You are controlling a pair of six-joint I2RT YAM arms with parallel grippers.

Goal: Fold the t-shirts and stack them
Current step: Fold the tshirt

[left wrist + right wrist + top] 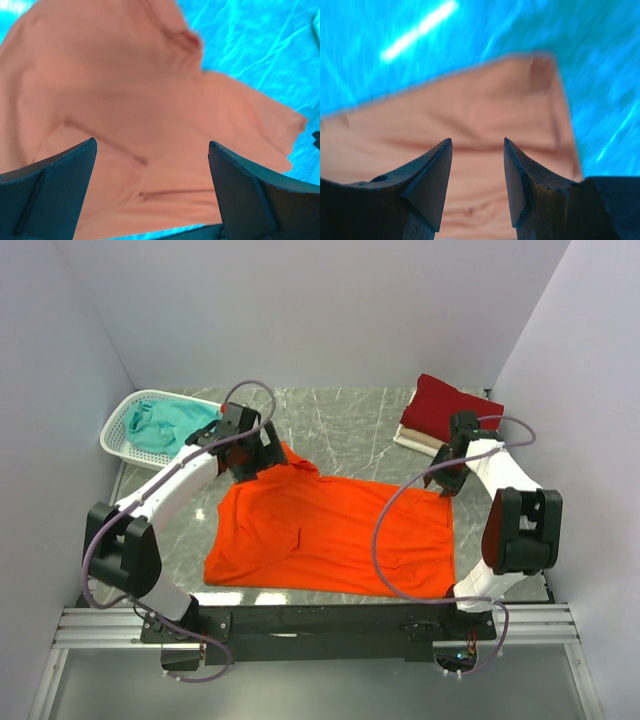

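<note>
The bright orange t-shirt (330, 535) lies spread flat in the middle of the marble table; it fills the left wrist view (125, 100) and shows in the right wrist view (485, 120). My left gripper (245, 462) is open and empty above the shirt's far left part, near a sleeve. My right gripper (445, 478) is open and empty over the shirt's far right corner. The dark red t-shirt (450, 405) lies folded on the cream-white t-shirt (415, 438) at the back right. The teal t-shirt (165, 425) lies crumpled in the basket.
A white plastic lattice basket (118, 428) stands at the back left against the wall. White walls close in the table (350, 420) on three sides. A metal rail (320, 625) with the arm bases runs along the near edge.
</note>
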